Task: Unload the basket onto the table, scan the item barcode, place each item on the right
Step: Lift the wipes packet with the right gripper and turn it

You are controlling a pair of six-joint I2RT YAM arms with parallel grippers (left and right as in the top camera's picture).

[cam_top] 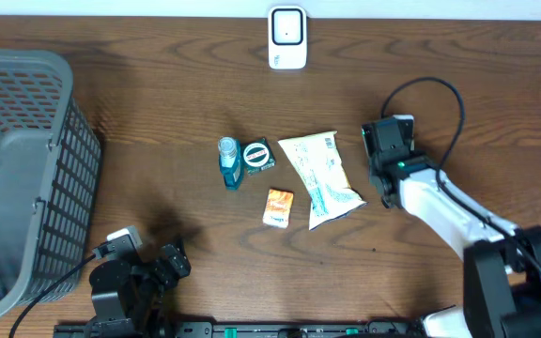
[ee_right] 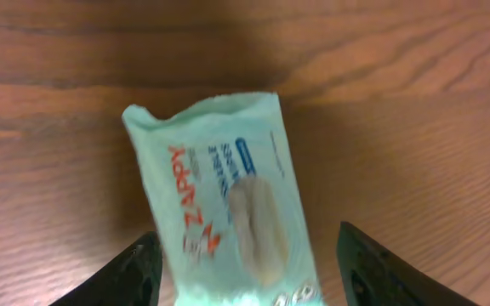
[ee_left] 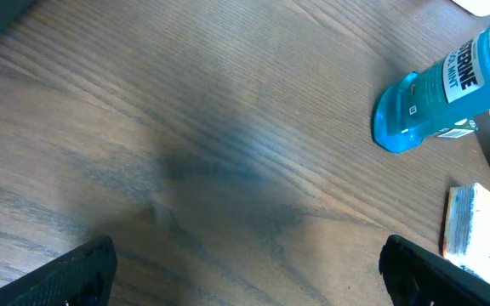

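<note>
Left hand (ee_left: 253,276) hangs released and empty near the surface's front-left corner; the wet-wipes packet (cam_top: 322,174) lies flat mid-surface, long axis running far-to-near, near end slanting right; right hand (ee_right: 245,268), jaws holding a small pale-teal packet, sits just right of the wipes' far end; a skewed pinch could crumple the soft film, or leave the unseen barcode turned away from the scanner (cam_top: 287,38).

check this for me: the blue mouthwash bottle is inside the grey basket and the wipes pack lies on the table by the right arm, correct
Not quite. The blue mouthwash bottle is not inside the grey basket. It lies on the table near the middle, as the overhead view shows. The wipes pack does lie on the table by the right arm.
</note>
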